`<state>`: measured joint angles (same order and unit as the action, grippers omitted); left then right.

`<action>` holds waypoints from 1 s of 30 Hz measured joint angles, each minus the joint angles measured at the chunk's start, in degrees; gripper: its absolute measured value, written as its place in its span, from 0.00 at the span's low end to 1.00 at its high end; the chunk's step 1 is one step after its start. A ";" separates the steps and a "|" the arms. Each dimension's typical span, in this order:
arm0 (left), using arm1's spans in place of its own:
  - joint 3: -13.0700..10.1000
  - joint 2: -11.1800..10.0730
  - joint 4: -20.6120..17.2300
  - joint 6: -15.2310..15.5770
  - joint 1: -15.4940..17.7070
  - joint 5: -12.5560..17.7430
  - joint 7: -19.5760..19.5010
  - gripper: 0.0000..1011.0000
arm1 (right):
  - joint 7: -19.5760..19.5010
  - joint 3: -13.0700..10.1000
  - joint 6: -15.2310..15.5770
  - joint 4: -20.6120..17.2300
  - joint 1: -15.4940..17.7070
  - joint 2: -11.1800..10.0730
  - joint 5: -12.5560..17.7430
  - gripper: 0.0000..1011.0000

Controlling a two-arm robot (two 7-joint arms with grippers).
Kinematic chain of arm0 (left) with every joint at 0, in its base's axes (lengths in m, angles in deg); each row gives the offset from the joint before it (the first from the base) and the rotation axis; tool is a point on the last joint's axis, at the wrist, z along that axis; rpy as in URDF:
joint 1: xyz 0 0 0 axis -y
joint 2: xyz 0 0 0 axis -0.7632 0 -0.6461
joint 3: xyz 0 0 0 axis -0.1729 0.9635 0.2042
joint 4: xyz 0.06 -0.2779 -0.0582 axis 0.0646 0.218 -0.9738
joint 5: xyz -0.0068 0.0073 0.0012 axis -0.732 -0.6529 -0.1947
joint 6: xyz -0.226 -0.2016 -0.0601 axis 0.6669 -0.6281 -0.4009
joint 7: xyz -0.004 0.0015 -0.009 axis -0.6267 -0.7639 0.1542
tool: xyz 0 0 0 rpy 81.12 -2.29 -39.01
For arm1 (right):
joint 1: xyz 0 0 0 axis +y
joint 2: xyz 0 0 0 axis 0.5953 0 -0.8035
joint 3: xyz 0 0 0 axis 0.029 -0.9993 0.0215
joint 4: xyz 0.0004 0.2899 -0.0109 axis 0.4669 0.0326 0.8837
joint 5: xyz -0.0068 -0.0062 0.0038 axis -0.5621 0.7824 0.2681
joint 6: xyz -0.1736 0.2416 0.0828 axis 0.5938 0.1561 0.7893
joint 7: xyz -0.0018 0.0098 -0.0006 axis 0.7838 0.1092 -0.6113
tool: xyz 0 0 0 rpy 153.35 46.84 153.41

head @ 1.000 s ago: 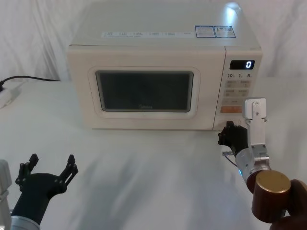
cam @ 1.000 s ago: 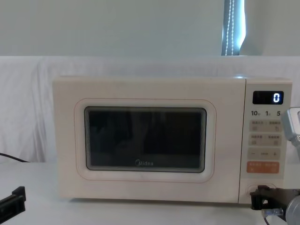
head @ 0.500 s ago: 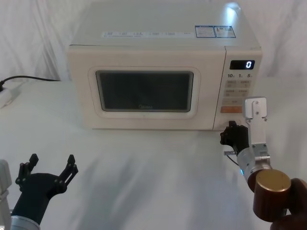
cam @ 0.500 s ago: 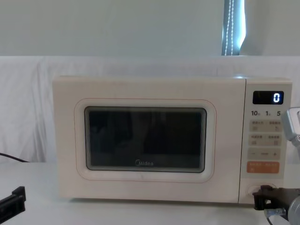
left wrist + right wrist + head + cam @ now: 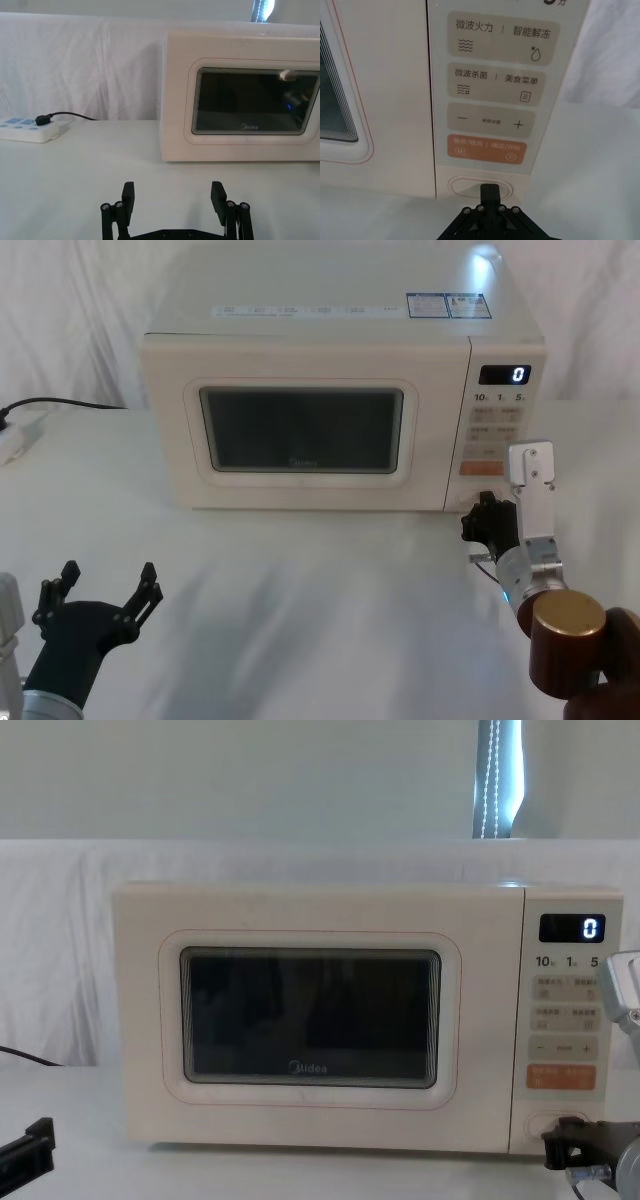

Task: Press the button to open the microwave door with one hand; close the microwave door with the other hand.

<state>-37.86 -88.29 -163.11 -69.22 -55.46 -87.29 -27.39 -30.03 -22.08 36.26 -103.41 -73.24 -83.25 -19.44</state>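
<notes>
- I'm working over a white cloth-covered table [image 5: 320, 580] with white drapery hung behind it.
- The microwave [image 5: 340, 350], a boxy cream countertop oven with a black display reading 0, sits at my 12 o'clock. A black cable leads off to a white power strip [image 5: 27, 129] around 10 o'clock.
- The microwave door [image 5: 300, 430], a broad cream panel with a dark rounded window and thin pink outline, looks flush with the body, so I judge it unopened.
- My left gripper [image 5: 172, 212] waits low at 8 o'clock, well apart from the oven, black fingers spread wide with nothing between them.
- My right gripper [image 5: 489, 192] is at 2 o'clock, nose against the bottom of the control panel. Its jaws are closed, with nothing between them.
- The button [image 5: 465, 187], a wide unmarked cream pill-shaped key, lies below the orange rectangular key [image 5: 486, 148], with the gripper tip at or touching its middle.
- Risks, as I judge them: drifting upward would hit the orange key instead; pushing too hard could slide the whole oven back on the cloth; too light a press leaves the latch shut.
</notes>
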 joint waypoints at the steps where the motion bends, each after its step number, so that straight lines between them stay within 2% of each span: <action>1: 0.00 0.00 0.00 0.00 0.00 0.00 0.00 0.99 | 0.01 0.00 0.00 0.11 -0.09 0.00 -0.06 0.00; 30: 0.00 0.00 0.00 0.00 0.00 0.00 0.00 0.99 | -0.19 -0.39 -0.33 4.05 -2.88 0.32 -1.08 0.00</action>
<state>-37.86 -88.29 -163.11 -69.22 -55.46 -87.29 -27.39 -30.22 -22.47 35.93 -99.37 -76.12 -82.93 -20.52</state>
